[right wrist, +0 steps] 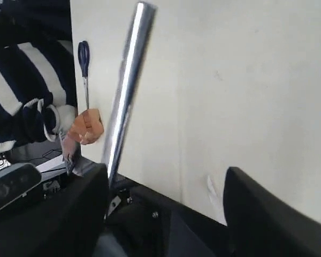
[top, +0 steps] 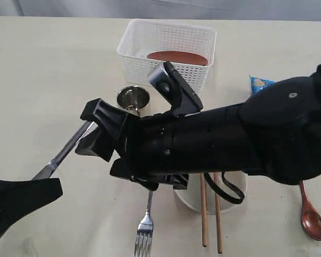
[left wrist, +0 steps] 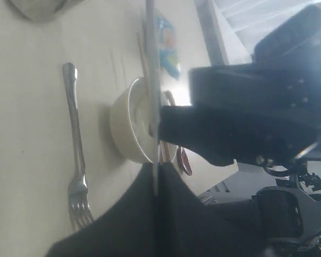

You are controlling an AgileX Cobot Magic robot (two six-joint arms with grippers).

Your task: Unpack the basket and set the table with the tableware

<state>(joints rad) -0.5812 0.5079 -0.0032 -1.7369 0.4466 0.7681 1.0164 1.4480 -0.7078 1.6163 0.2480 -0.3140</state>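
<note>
1. Cream table (top: 43, 64) fills the exterior view. At 12 o'clock stands the basket (top: 171, 72), with only the plate (top: 177, 56) in it, so that piece is not yet unpacked.
2. Already set out are the cup (top: 132, 98) just in front of the basket at 11 o'clock and the fork (top: 145, 225) at 6. The bowl (left wrist: 129, 123) is just right of the fork, mostly hidden under the right arm. The chopsticks (top: 204, 214) seem to lie across its near rim, and the spoon (top: 314, 219) is at 4. A blue bag (top: 258, 83) at 2 o'clock is no part of the setting.
3. The knife (top: 64, 152) slants from 8 o'clock toward the centre, apparently lifted off the table, spanning the two claws. This looks like a hand-over.
4. The left gripper (top: 43, 191), at 8 o'clock, is clamped on what looks like the blade end. Its wrist view shows the steel edge-on, pinched between dark fingers.
5. The right gripper (top: 95, 130) reaches across the middle. Its jaws stand wide apart on either side of the handle, squeezing nothing. In its wrist view the handle lies close to one finger, with a clear gap to the other. The left claw therefore carries the weight.
6. The knife probably goes to the right arm because its place lies on that arm's side.
7. The right arm should move in along the handle's line and close on it. A pinch so near one end could let the knife pivot.
</note>
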